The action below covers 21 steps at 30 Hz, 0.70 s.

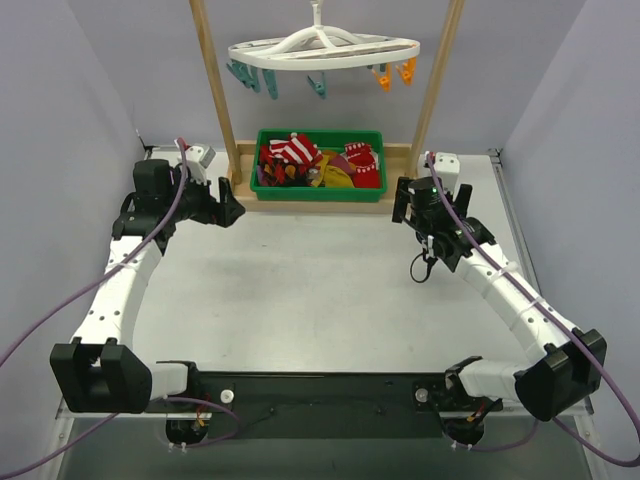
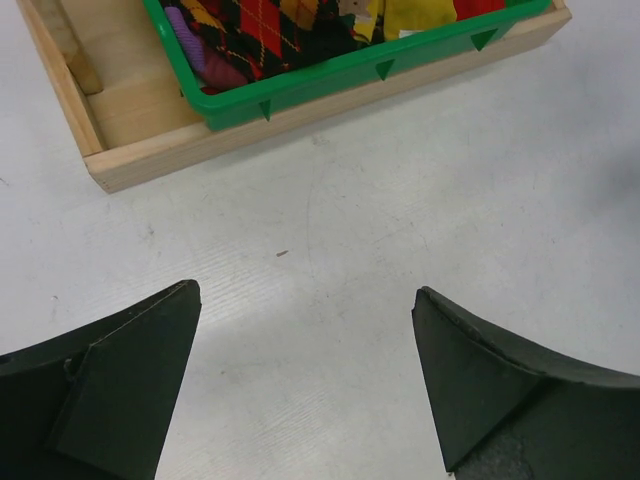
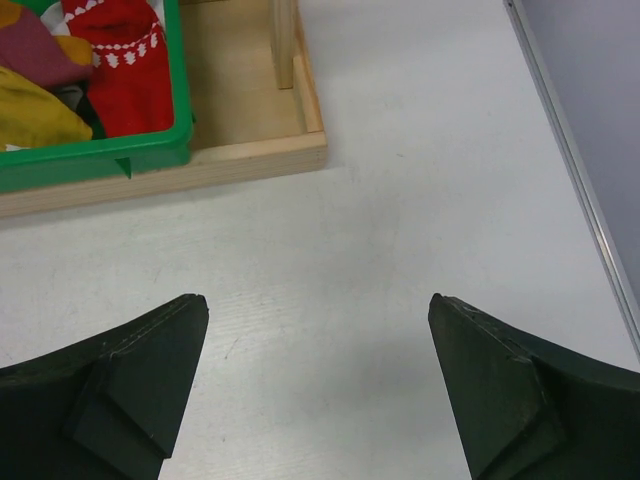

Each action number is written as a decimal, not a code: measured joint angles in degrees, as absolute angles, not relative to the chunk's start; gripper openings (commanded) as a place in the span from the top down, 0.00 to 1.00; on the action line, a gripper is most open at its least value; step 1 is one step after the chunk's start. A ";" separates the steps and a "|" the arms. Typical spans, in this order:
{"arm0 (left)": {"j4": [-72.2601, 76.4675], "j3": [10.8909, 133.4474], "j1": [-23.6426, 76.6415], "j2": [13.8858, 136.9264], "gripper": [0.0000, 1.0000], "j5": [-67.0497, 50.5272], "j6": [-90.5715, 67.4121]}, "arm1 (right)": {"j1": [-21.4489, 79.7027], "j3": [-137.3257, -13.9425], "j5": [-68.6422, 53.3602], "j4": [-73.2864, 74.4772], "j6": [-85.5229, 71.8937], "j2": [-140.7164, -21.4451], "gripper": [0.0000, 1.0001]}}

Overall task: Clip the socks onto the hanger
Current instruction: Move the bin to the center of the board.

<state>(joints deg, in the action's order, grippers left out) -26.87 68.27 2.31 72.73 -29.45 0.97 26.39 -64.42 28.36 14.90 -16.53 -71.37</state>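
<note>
While no sock is yet clipped, the stock stands as follows. Socks [image 1: 318, 163]: a mixed heap (red-white striped, yellow, diamond-patterned, red with white trim), all lying in the green bin [image 1: 318, 192] at the far middle of the desk [image 1: 320, 290]. The bin's long axis runs left to right. Hanger [image 1: 322, 47]: white oval frame, hung between the posts of the rack [image 1: 213, 90], directly above the bin. It has teal clips [image 1: 250, 78] on its left side and orange clips [image 1: 395, 75] on its right, none holding anything. Left gripper [image 1: 236, 212]: jaws spread wide, empty, well above the desk just off the bin's left front corner, with the diamond sock [image 2: 265, 25] straight ahead in its wrist view. Right gripper [image 1: 402, 203]: likewise spread wide and empty, just off the bin's right front corner, with the red sock [image 3: 125, 60] ahead and to its left. Judgement: both arms are about equally near. Either must go forward and inward over the green rim, then lift its sock to the clips overhead.
</note>
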 measured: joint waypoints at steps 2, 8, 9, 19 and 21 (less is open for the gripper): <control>-25.80 68.23 2.28 73.14 0.03 -28.05 -0.10 | 26.33 -64.53 29.47 14.74 -16.58 -72.05 0.00; -20.21 67.88 2.24 75.09 0.03 -24.01 -2.79 | 23.20 -69.52 31.18 14.66 -16.58 -81.52 0.00; -18.92 67.99 2.24 76.27 0.03 -23.22 -3.16 | 21.76 -71.35 31.03 14.74 -16.58 -84.20 0.00; -13.63 70.72 2.26 88.88 0.03 -20.80 -5.06 | 15.42 -83.15 23.33 13.02 -15.77 -96.86 0.00; -12.40 71.35 2.33 90.83 0.03 -20.84 -5.65 | 16.36 -86.28 22.46 12.53 -15.29 -99.46 0.03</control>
<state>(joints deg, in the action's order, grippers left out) -12.40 71.35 2.33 90.83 -20.84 -5.65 16.36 -86.28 22.46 12.53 -15.29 -99.46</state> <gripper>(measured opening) 0.974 0.999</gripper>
